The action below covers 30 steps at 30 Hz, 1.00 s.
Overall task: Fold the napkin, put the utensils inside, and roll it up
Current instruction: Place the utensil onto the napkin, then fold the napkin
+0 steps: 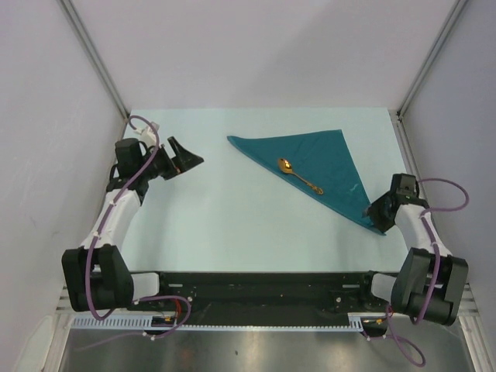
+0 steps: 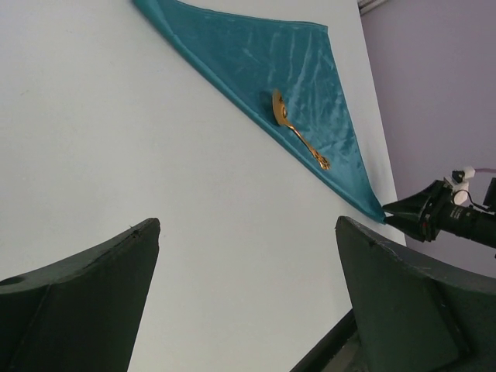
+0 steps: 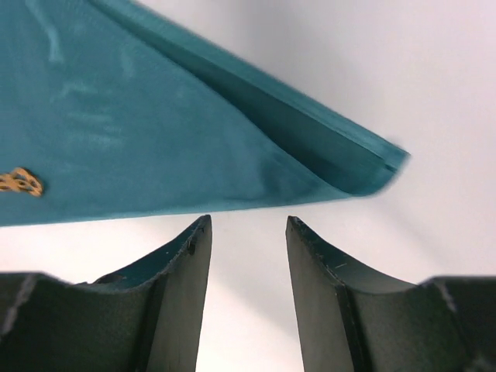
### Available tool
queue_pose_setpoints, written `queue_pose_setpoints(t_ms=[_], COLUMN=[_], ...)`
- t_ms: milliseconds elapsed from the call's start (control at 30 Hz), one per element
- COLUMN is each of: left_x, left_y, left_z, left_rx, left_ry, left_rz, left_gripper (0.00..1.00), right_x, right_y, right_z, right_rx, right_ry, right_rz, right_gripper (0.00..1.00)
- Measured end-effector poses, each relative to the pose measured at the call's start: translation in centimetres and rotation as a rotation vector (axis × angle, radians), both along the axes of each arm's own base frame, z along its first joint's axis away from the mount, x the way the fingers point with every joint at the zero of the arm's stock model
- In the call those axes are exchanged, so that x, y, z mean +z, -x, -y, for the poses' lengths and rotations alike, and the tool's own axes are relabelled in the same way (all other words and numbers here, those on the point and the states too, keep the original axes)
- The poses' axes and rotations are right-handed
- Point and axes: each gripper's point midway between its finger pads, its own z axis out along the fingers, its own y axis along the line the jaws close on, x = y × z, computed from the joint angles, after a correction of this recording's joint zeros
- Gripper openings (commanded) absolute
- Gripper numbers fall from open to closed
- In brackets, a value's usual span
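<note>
The left gripper [image 2: 248, 223] and right gripper [image 3: 248, 225] are released (nothing held); if the napkin [image 1: 318, 159] is tugged, the spoon [image 1: 298, 176] could be slid off.

Bright, even light leaves my table [image 1: 217, 217] nearly shadowless, the napkin [image 2: 256, 62] glints softly at the top of my left wrist view, and its corner blurs right of centre before my right jaws.

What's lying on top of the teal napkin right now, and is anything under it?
One slim gold metal spoon lies on the folded teal fabric napkin, along its long edge. Nothing else shows on it. Anything between or beneath its layers is covered.
</note>
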Motion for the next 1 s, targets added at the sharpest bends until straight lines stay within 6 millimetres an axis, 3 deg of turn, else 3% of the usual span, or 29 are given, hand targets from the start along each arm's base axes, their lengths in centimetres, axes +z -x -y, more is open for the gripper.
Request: queue_pose_setpoints(t_ms=[233,500,1000], left_x=[0.4,-0.5,-0.3], left_y=[-0.4,-0.5,-0.5], left_z=[-1.2,-1.4,-1.4], left_rx=[0.018,0.013,0.010], left_ry=[0.046,0.085,0.093], left_rz=[0.002,-0.039,-0.037], left_gripper=[1.00,1.00,1.00], right_x=[0.8,-0.6,-2.8], right_y=[2.5,3.5,3.8], right_z=[3.2,3.9,4.8], right_rx=[-0.223,-0.273,-0.293], right_ry=[-0.030,-0.049,-0.030], right_rz=[0.035,-0.018,-0.059], right_gripper=[0.49,0.48,0.47])
